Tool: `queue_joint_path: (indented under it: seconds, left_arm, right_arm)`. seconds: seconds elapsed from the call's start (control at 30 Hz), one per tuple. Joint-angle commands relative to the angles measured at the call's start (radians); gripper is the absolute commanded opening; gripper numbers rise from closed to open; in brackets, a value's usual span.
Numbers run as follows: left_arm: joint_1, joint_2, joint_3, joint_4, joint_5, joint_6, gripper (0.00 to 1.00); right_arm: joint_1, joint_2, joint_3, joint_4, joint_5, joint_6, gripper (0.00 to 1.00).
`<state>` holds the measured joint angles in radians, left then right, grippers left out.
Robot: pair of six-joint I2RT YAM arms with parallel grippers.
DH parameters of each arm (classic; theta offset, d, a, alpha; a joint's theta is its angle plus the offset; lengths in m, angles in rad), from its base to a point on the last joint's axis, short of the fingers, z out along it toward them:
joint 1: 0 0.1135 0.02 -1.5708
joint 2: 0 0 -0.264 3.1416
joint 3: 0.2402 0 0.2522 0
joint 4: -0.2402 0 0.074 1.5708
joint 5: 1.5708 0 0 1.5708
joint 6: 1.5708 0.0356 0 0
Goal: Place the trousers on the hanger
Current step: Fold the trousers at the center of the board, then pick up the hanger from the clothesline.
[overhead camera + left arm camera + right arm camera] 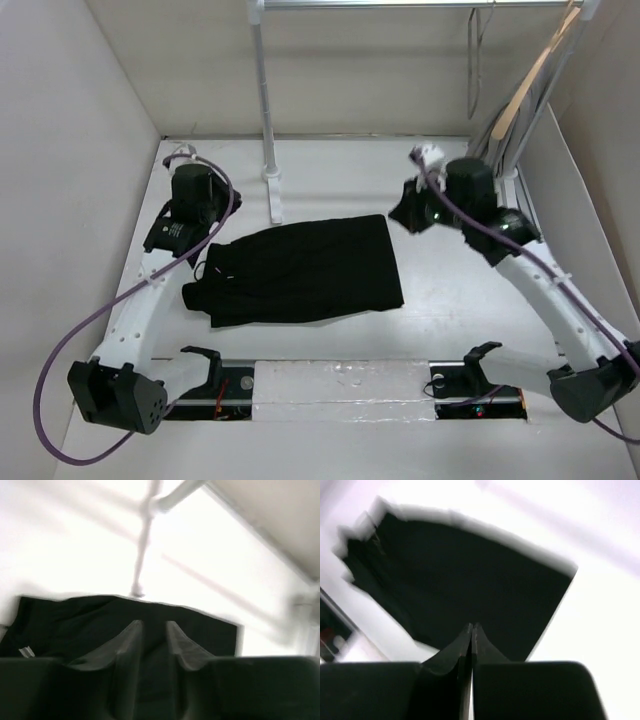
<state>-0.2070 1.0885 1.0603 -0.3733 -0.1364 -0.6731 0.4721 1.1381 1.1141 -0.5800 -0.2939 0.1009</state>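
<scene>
Left gripper (pixel 154 640), seen from its wrist narrowly parted and empty, faces the trousers (pixel 125 625); the right gripper (pixel 471 640) from its wrist is closed on nothing above them; from above they lie folded, well apart from the hanger (pixel 471 70), so a shallow pinch may snag one layer.

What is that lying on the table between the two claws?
The black trousers, folded flat, lie between the left claw and the right claw. The top view shows this best.
</scene>
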Motion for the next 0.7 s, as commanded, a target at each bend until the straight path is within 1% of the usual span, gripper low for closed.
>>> queue_joint_path:
  seconds: [0.0, 0.03, 0.07, 0.1, 0.13, 0.17, 0.2, 0.23, 0.27, 0.3, 0.33, 0.37, 0.4, 0.47, 0.5, 0.53, 0.67]
  left_arm:
    - [-0.008, 0.039, 0.067, 0.114, 0.182, 0.053, 0.13]
    - [-0.020, 0.048, 0.075, 0.128, 0.198, 0.053, 0.08]
    - [-0.046, 0.077, 0.113, 0.131, 0.158, 0.061, 0.00]
    - [-0.127, 0.094, 0.137, 0.126, 0.108, 0.091, 0.00]
    - [-0.176, 0.121, 0.173, 0.122, 0.072, 0.115, 0.00]
    - [-0.225, 0.186, 0.266, 0.108, -0.007, 0.134, 0.00]
    - [-0.321, 0.220, 0.317, 0.071, -0.050, 0.179, 0.00]
    - [-0.368, 0.252, 0.417, 0.059, -0.084, 0.202, 0.00]
    - [-0.414, 0.308, 0.464, 0.050, -0.154, 0.223, 0.00]
    - [-0.455, 0.330, 0.502, 0.025, -0.193, 0.237, 0.01]
    - [-0.539, 0.352, 0.538, 0.022, -0.225, 0.266, 0.03]
    - [-0.634, 0.388, 0.584, 0.013, -0.289, 0.277, 0.09]
    - [-0.635, 0.389, 0.584, 0.013, -0.290, 0.277, 0.10]
    - [-0.672, 0.398, 0.575, 0.016, -0.281, 0.264, 0.16]
    - [-0.695, 0.398, 0.546, 0.022, -0.264, 0.251, 0.18]
    - [-0.704, 0.393, 0.529, 0.028, -0.246, 0.227, 0.24]
    - [-0.724, 0.372, 0.468, 0.036, -0.235, 0.179, 0.31]
  right_arm:
    - [0.025, 0.000, 0.397, -0.012, 0.050, -0.071, 0.00]
    - [0.013, 0.068, 0.496, -0.049, 0.077, -0.088, 0.00]
    - [0.004, 0.109, 0.589, -0.063, 0.090, -0.125, 0.00]
    - [-0.010, 0.147, 0.681, -0.079, 0.108, -0.159, 0.00]
    - [-0.048, 0.228, 0.854, -0.116, 0.145, -0.171, 0.01]
    - [-0.071, 0.268, 0.933, -0.135, 0.163, -0.182, 0.05]
    - [-0.131, 0.341, 1.007, -0.150, 0.186, -0.193, 0.17]
    - [-0.160, 0.376, 1.146, -0.191, 0.200, -0.196, 0.26]
    - [-0.185, 0.406, 1.205, -0.207, 0.217, -0.199, 0.36]
    - [-0.211, 0.426, 1.245, -0.211, 0.240, -0.204, 0.58]
    - [-0.234, 0.442, 1.268, -0.218, 0.286, -0.204, 0.66]
    - [-0.319, 0.494, 1.337, -0.237, 0.276, -0.196, 0.76]
    - [-0.320, 0.494, 1.337, -0.238, 0.276, -0.196, 0.76]
    - [-0.377, 0.534, 1.365, -0.241, 0.285, -0.190, 0.81]
    - [-0.397, 0.552, 1.366, -0.247, 0.259, -0.187, 0.82]
    - [-0.426, 0.569, 1.374, -0.250, 0.243, -0.181, 0.82]
    - [-0.446, 0.632, 1.366, -0.247, 0.237, -0.178, 0.85]
